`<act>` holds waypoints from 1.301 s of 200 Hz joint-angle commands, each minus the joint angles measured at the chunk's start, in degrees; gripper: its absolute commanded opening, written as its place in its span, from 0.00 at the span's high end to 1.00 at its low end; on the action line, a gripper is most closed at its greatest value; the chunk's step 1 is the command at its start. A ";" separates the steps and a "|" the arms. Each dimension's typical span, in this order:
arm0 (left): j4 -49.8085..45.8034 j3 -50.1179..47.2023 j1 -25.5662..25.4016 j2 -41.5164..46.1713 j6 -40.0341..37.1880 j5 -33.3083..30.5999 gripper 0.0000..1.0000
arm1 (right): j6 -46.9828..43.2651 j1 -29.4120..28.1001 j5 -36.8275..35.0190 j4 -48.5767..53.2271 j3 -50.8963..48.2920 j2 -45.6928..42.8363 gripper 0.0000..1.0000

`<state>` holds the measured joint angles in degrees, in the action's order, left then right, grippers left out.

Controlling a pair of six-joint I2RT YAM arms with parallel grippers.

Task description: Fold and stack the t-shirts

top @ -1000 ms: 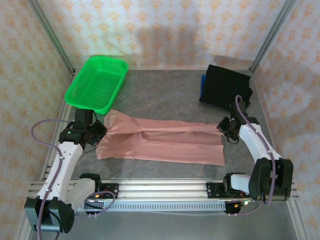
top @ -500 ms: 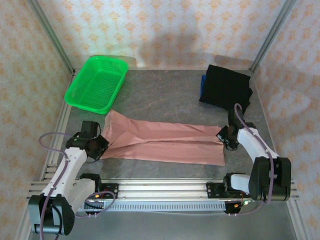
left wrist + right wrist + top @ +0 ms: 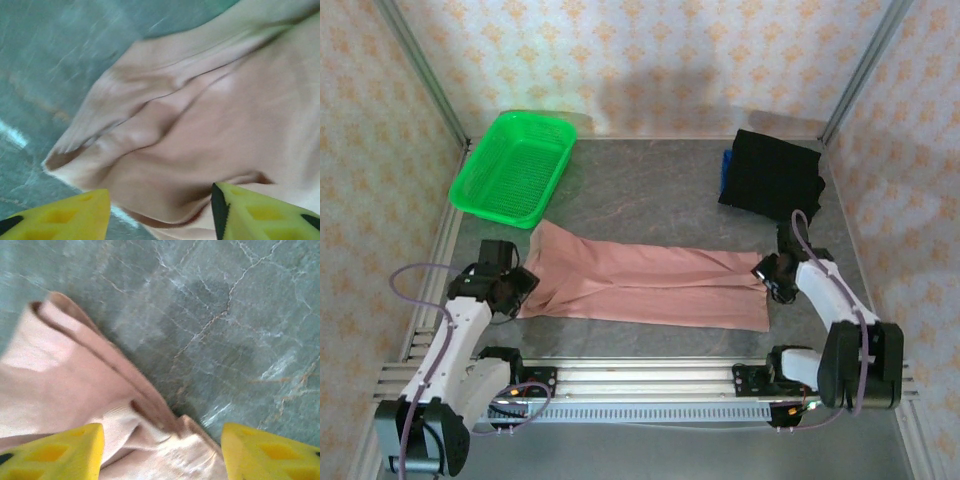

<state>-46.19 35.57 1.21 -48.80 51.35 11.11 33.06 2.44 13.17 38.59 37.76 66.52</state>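
Observation:
A dusty-pink t-shirt (image 3: 640, 290) lies folded into a long strip across the near half of the table. My left gripper (image 3: 515, 288) is at the strip's left end. In the left wrist view its yellow fingers (image 3: 260, 215) stand apart over the rumpled pink cloth (image 3: 200, 110), open and not pinching it. At the strip's right end my right gripper (image 3: 770, 278) is open as well. Its fingers (image 3: 55, 450) straddle the shirt's corner (image 3: 150, 435), which rests on the table. A plain black folded t-shirt (image 3: 770, 175) sits at the back right.
A bright green mesh basket (image 3: 515, 165) stands at the back left, its near corner close to the pink strip's left end. Something blue (image 3: 725, 172) peeks from under the black shirt's left side. Grey marbled table (image 3: 650, 190) shows between basket and black shirt. Papered walls enclose three sides.
Both grippers have gone from shut to open and let go of the pink shirt's ends. The left end came down toward the near edge, and the strip now lies flat.

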 commanded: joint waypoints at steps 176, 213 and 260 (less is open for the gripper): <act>0.07 22.79 -19.68 -40.26 -35.00 -1.53 0.52 | -11.35 -6.30 19.79 -4.30 0.08 -10.62 0.06; -1.04 25.40 -19.93 -44.35 -37.51 -1.96 0.62 | -11.66 -6.30 19.31 -3.91 0.43 -10.58 0.06; -2.62 25.28 -19.98 -45.52 -39.14 -1.94 0.72 | -11.52 -6.30 19.20 -3.85 0.37 -10.54 0.05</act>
<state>-45.95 60.07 -18.39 -94.19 14.50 10.83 22.39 -3.51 32.42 35.51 38.57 55.88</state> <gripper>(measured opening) 0.302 0.946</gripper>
